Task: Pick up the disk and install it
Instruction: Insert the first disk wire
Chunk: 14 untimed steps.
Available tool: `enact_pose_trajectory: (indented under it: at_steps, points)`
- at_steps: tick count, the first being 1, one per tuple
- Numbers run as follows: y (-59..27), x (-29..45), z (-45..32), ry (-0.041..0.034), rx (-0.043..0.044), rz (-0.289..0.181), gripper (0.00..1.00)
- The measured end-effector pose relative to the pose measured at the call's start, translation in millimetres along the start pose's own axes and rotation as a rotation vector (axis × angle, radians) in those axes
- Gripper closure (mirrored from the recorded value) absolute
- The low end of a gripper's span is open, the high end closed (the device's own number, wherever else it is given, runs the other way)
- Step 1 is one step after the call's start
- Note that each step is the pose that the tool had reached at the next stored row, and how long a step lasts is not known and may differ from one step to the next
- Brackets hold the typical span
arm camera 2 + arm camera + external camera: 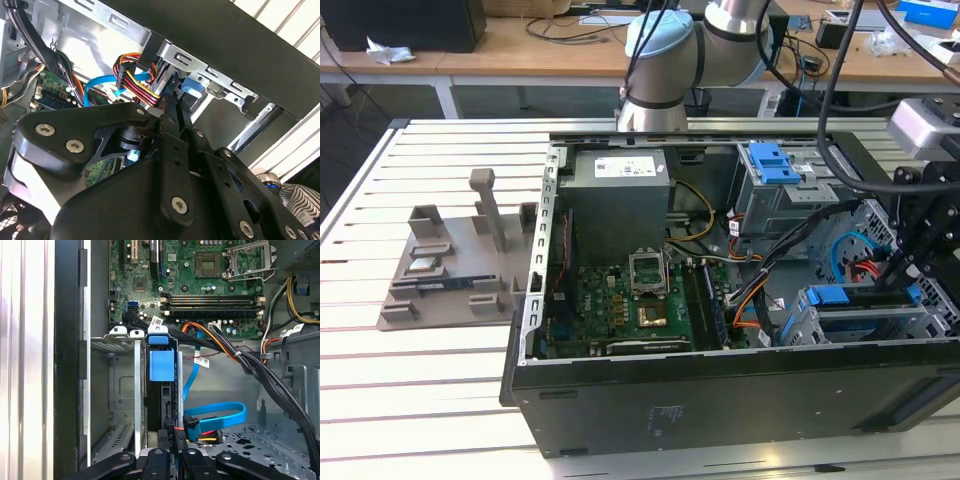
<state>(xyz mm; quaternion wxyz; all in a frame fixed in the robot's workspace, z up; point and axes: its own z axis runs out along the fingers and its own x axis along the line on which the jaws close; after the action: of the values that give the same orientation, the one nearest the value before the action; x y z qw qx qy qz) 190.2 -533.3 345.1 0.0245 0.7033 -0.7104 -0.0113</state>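
Blue rails mark the disk, seen edge-on in the lower right of the exterior view, seated upright in the grey drive cage of the open computer case; this orientation suits sliding along the cage guides. The pincer is positioned at the disk's rear edge in the first wrist view, its fingers closed narrowly about that edge; a firm grip cannot be confirmed. The case is carried on the slatted desk.
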Motion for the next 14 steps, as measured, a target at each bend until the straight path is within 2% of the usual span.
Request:
enact_pose_trajectory:
  at_steps: [4,7,9,10,11,13,14]
  points:
    - [-0.1,-0.1,1.8,0.0,0.0,0.0,0.84]
    - [-0.1,0.0,2.3,-0.0052,-0.0001,0.0,0.84]
    - [0.0,0.4,-0.1,-0.0119,-0.0001,-0.001,0.84]
    - [0.0,2.4,-0.2,-0.0209,-0.0001,-0.001,0.84]
    - [-0.1,7.8,0.2,-0.031,-0.0003,-0.002,0.84]
    - [-0.2,10.0,1.2,-0.0356,-0.0002,-0.002,0.84]
    - [-0.2,10.0,1.3,-0.0402,-0.0003,-0.002,0.84]
